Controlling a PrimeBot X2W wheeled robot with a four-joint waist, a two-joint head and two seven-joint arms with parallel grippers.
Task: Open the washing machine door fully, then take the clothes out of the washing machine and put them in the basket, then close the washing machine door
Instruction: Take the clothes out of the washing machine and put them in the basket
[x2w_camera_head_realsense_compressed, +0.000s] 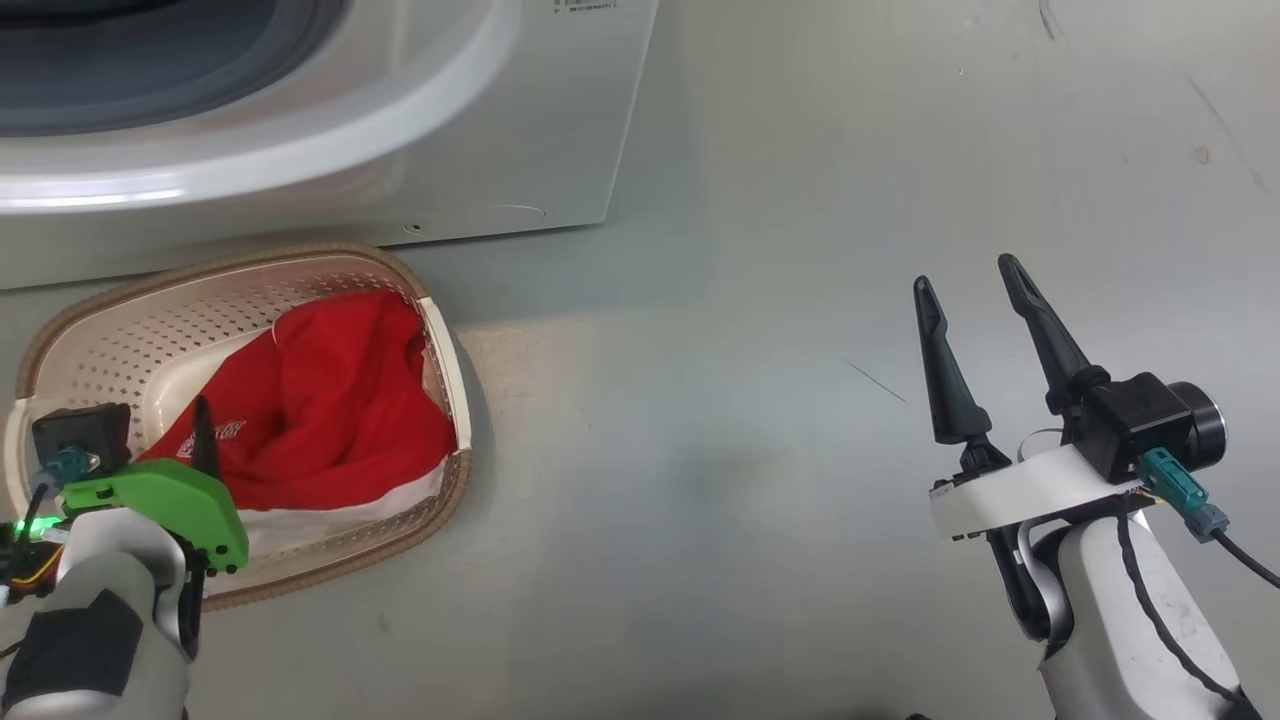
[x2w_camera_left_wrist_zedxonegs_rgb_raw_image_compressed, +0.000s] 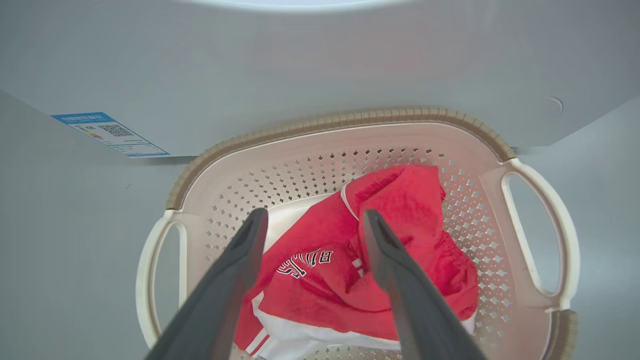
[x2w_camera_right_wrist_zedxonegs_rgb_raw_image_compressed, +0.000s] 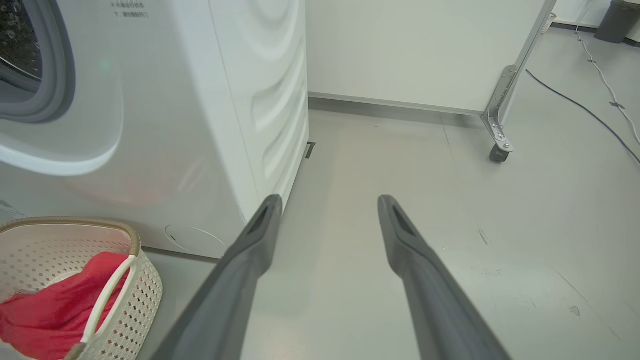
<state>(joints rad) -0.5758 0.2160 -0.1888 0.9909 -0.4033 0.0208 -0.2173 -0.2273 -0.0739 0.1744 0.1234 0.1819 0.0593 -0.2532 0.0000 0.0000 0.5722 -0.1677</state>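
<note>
The cream basket (x2w_camera_head_realsense_compressed: 452, 360) stands on the floor in front of the white washing machine (x2w_camera_head_realsense_compressed: 520, 140). Red clothes (x2w_camera_head_realsense_compressed: 330, 410) with white trim and lettering lie heaped inside it. My left gripper (x2w_camera_left_wrist_zedxonegs_rgb_raw_image_compressed: 315, 215) hangs open just above that heap (x2w_camera_left_wrist_zedxonegs_rgb_raw_image_compressed: 320, 285), with nothing between its fingers; one dark finger (x2w_camera_head_realsense_compressed: 205, 440) shows over the basket. My right gripper (x2w_camera_head_realsense_compressed: 965, 275) stands open and empty over bare floor, far to the right of the basket. The machine's opening with its grey gasket (x2w_camera_right_wrist_zedxonegs_rgb_raw_image_compressed: 60, 75) shows. The washing machine door is out of view.
A blue label (x2w_camera_left_wrist_zedxonegs_rgb_raw_image_compressed: 110, 134) is on the machine's front, behind the basket's brown rim (x2w_camera_left_wrist_zedxonegs_rgb_raw_image_compressed: 325, 121). Beyond the machine stands a white panel (x2w_camera_right_wrist_zedxonegs_rgb_raw_image_compressed: 425, 50) on a castor (x2w_camera_right_wrist_zedxonegs_rgb_raw_image_compressed: 497, 152). Cables (x2w_camera_right_wrist_zedxonegs_rgb_raw_image_compressed: 590, 110) trail across the grey floor at the far right.
</note>
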